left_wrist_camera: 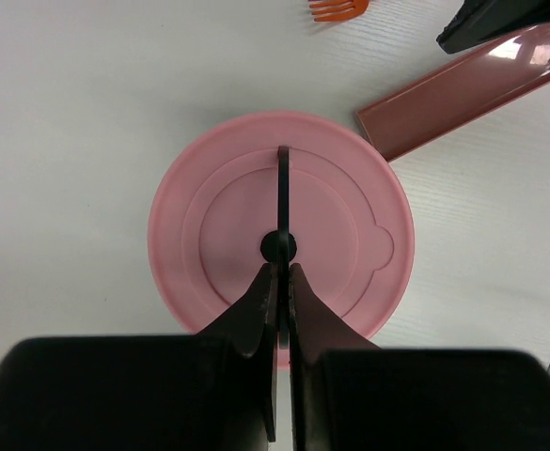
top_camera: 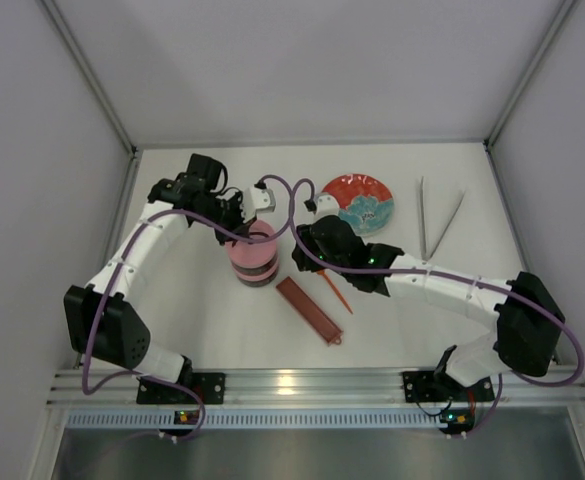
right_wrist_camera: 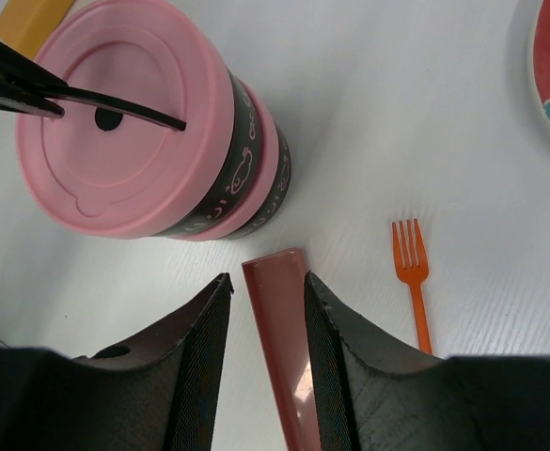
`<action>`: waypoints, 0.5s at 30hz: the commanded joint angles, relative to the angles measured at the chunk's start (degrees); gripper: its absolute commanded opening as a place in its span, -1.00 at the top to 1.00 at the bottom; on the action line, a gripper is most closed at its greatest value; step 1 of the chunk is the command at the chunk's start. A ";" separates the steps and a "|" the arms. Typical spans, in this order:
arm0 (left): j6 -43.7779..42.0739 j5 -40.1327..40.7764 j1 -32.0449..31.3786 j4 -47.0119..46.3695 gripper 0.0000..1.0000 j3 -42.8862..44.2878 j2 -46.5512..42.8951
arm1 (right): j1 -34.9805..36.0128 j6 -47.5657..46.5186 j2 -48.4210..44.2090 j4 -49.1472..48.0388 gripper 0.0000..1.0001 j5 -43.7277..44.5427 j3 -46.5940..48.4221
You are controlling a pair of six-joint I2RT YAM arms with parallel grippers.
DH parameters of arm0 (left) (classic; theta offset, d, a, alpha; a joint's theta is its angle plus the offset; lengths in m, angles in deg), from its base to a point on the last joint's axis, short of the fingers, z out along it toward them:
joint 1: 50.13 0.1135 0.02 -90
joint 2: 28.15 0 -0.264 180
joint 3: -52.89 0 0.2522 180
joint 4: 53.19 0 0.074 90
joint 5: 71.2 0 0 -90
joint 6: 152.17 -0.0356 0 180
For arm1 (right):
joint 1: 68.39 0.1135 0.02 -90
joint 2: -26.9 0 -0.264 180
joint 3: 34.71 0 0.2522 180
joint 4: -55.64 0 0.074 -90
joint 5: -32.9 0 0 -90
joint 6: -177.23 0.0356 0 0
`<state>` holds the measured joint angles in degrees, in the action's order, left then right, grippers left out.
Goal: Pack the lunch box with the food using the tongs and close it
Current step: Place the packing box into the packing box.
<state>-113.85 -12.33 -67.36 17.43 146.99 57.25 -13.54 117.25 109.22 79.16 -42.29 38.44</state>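
The lunch box (top_camera: 252,258) stands stacked in the middle of the table, two dark-banded tins (right_wrist_camera: 246,174) under a pink lid (left_wrist_camera: 218,235). My left gripper (left_wrist_camera: 281,268) is shut on the lid's thin black handle (left_wrist_camera: 282,188), coming from above. The lid sits level on the stack. My right gripper (right_wrist_camera: 267,282) hovers open just right of the lunch box, with the end of the dark-red tray (right_wrist_camera: 284,329) showing below between its fingers. The silver tongs (top_camera: 437,225) lie untouched at the far right. The food is out of view.
The red-and-blue plate (top_camera: 362,205) sits behind the right gripper. An orange fork (right_wrist_camera: 414,282) lies right of the dark-red tray (top_camera: 307,310). A flat orange bar (right_wrist_camera: 35,14) shows beyond the lunch box. Grey walls close in the table on three sides.
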 commanded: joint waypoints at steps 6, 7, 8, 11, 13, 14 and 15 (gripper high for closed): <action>-3.86 -5.42 1.32 1.57 1.00 2.63 1.51 | -0.62 -0.58 2.05 -0.80 0.26 -1.19 4.59; -4.04 -5.60 1.59 2.11 1.00 3.07 1.78 | -0.62 -0.66 2.31 -0.71 0.26 -1.27 4.94; -4.22 -5.78 1.94 3.33 1.00 3.94 2.48 | -0.62 -0.67 2.66 -0.62 0.26 -1.27 5.37; -4.92 -6.13 2.12 4.83 1.00 4.92 3.36 | -0.71 -0.84 3.37 -0.44 0.26 -1.62 6.34; -5.36 -6.48 2.03 5.36 1.00 4.74 3.71 | -0.71 -1.02 3.89 -0.35 0.25 -1.80 6.78; -5.45 -7.00 2.03 5.37 1.00 4.74 3.72 | -0.71 -1.19 4.07 -0.27 0.24 -1.80 7.13; -5.45 -7.27 2.03 5.45 1.00 4.66 3.72 | -0.71 -1.19 4.25 -0.18 0.25 -1.80 7.31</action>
<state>-116.98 -16.03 -65.48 21.08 150.07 60.51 -13.56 116.84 112.74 79.49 -43.89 42.62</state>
